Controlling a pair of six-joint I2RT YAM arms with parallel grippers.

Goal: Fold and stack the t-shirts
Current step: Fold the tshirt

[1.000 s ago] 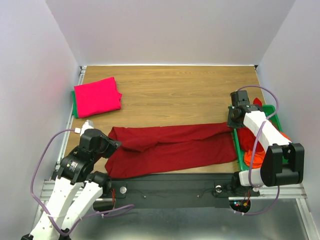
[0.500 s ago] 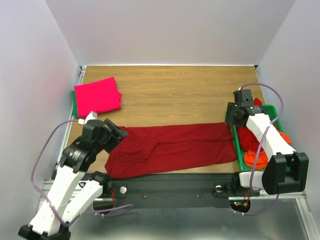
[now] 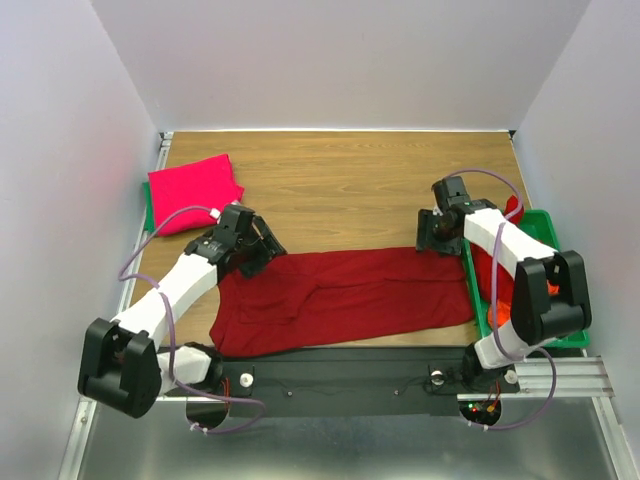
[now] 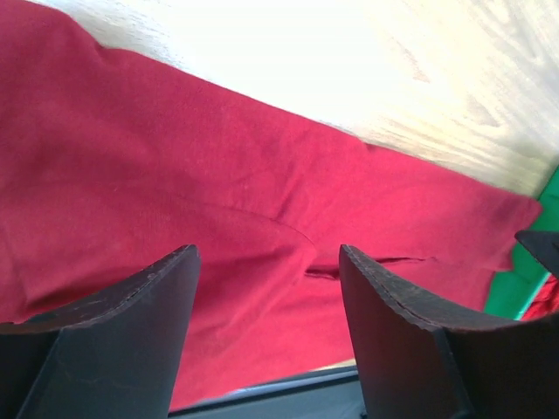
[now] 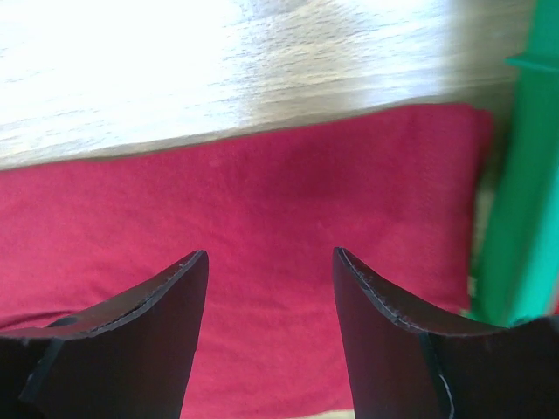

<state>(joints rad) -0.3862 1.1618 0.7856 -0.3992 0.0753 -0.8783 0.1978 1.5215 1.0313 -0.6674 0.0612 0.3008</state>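
Wooden worktop [image 3: 350, 180] carries the dark red t-shirt [image 3: 350, 295] along its near edge, long axis 9 to 3 o'clock, the left gripper [image 3: 264, 250] over its 10 o'clock corner, the right gripper [image 3: 427, 242] over its 2 o'clock corner, both open and empty.

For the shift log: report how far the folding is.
Done: the bright pink cotton t-shirt lies folded, far left. In hand: the dark red t-shirt, a long strip; left claw and right claw hover open over it. Left: finishing, stacking, orange cloth in the green plastic tray.
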